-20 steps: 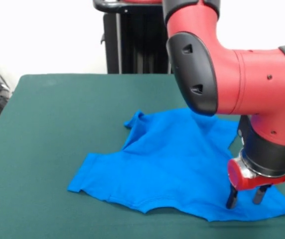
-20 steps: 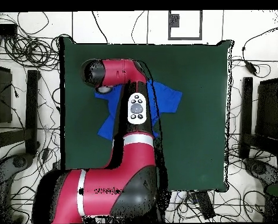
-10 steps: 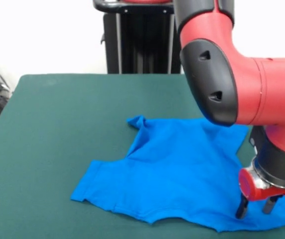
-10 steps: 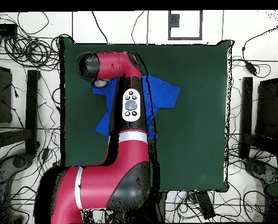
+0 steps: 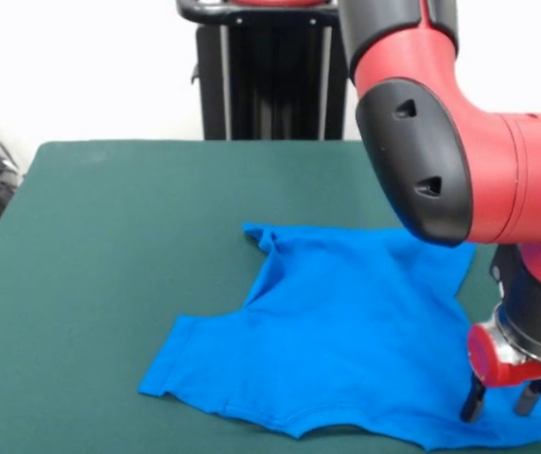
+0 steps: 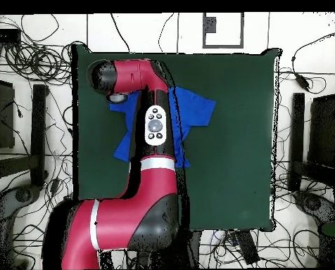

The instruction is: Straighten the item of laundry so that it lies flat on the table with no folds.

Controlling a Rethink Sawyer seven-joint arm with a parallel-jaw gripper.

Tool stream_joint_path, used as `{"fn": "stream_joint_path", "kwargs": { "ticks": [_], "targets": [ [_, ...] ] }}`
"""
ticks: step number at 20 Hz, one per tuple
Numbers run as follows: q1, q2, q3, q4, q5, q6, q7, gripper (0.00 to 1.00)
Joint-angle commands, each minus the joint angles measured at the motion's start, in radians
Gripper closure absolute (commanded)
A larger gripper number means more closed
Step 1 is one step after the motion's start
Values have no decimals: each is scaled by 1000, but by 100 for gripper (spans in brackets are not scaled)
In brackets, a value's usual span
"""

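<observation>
The blue shirt [image 5: 346, 336] lies spread on the green table [image 5: 110, 246], down toward 5 o'clock from the middle in the front view. A small fold sticks up at its far left corner. The gripper [image 5: 501, 404] sits at the shirt's 4 o'clock corner. Its two fingers stand a little apart, tips pressed down on the cloth there.

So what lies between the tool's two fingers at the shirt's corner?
In the front view, only blue shirt fabric shows between the tool's spread fingers, which press down on it; nothing else lies there.
</observation>
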Motion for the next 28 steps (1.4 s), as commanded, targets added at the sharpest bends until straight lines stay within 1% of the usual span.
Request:
{"fn": "stream_joint_path", "kwargs": {
  "ticks": [1,5,6,8,16,18,23,28],
  "targets": [
    [34,-21,43,53,38,25,258,0],
    [22,-88,49,139,42,24,212,0],
    [21,-86,44,119,40,62,199,0],
    [8,-106,52,130,51,87,184,0],
    [-23,-277,58,339,71,99,102,0],
    [-35,-312,60,397,71,82,77,0],
    [-69,-377,72,556,51,-27,17,0],
    [-83,-395,86,638,20,-98,-3,0]
  ]
}}
